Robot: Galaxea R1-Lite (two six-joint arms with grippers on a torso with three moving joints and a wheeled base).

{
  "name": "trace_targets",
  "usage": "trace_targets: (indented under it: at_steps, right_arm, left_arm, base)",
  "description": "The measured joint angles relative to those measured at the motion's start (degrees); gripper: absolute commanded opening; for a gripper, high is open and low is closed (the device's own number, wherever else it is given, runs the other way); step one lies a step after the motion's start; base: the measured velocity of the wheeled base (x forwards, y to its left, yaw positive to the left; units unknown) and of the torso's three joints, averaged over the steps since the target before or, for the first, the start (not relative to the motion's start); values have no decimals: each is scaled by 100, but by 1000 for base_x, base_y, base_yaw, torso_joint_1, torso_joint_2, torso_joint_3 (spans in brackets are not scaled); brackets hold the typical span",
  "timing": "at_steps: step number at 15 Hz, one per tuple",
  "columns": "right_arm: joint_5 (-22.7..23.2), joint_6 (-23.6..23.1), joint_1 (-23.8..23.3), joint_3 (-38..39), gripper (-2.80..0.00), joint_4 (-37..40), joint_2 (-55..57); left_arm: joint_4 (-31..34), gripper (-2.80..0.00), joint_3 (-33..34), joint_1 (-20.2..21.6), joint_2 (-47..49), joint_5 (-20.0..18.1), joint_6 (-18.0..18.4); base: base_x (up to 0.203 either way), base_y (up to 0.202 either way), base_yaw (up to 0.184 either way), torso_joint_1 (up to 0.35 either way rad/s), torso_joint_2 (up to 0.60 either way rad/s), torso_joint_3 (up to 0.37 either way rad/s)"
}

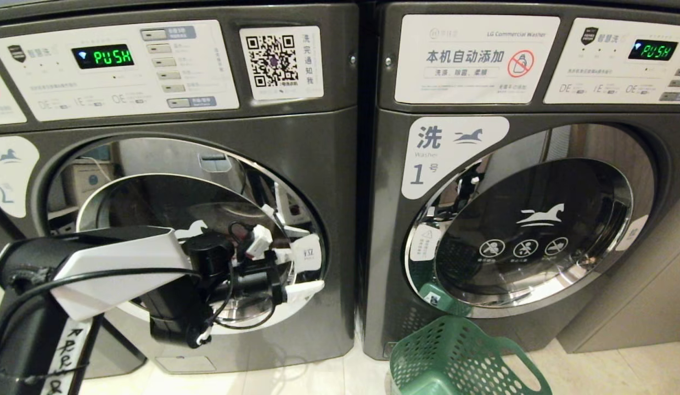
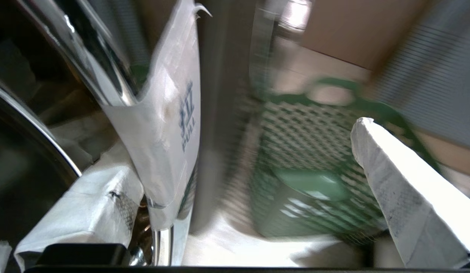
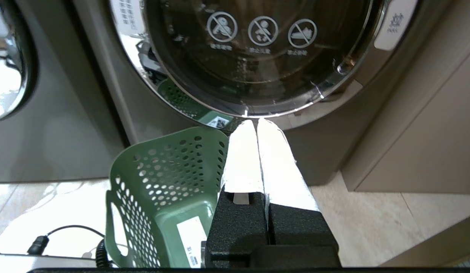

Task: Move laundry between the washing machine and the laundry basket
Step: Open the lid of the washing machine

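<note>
Two grey washing machines stand side by side, both doors shut. My left gripper (image 1: 296, 263) is open at the right edge of the left washing machine's (image 1: 318, 142) round door (image 1: 153, 203). In the left wrist view the white "PULL" tab (image 2: 170, 125) of that door stands between the gripper's (image 2: 238, 151) fingers, close against one finger (image 2: 87, 204); the other finger (image 2: 401, 189) is far from it. A green perforated laundry basket (image 1: 460, 356) sits on the floor before the right machine (image 1: 537, 137). No laundry is in view; the basket's (image 3: 162, 182) bottom shows bare. My right gripper (image 3: 257, 123) is shut and empty, low beside the basket.
A beige cabinet (image 1: 647, 296) adjoins the right machine. A black cable (image 3: 41, 239) lies on the tiled floor left of the basket. Both displays read PUSH (image 1: 102, 56).
</note>
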Motion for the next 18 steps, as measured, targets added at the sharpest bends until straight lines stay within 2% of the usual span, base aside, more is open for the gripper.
trace_targets:
  at_steps: [1, 6, 8, 10, 13, 18]
  right_arm:
    - [0, 0, 0, 0, -280, 0, 0]
    - [0, 3, 2, 0, -280, 0, 0]
    - [0, 0, -6, 0, -280, 0, 0]
    - [0, 2, 7, 0, -280, -2, 0]
    - [-1, 2, -8, 0, -280, 0, 0]
    - [0, 0, 5, 0, -280, 0, 0]
  left_arm:
    - [35, 0, 19, 15, -14, -77, -14]
    - [-83, 0, 83, 15, -68, 117, 38]
    - [-275, 0, 275, 264, -155, 69, 7]
    - [-439, 0, 606, 811, -400, 14, 23]
    - [-423, 0, 1197, 1918, -1062, 98, 20]
    - [-423, 0, 2161, 3569, -2718, 148, -49]
  base:
    - [0, 0, 0, 0, 0, 0]
    - [0, 0, 0, 0, 0, 0]
    - [0, 0, 0, 0, 0, 0]
    - [0, 0, 0, 0, 0, 0]
    - [0, 0, 0, 0, 0, 0]
    - [0, 0, 0, 0, 0, 0]
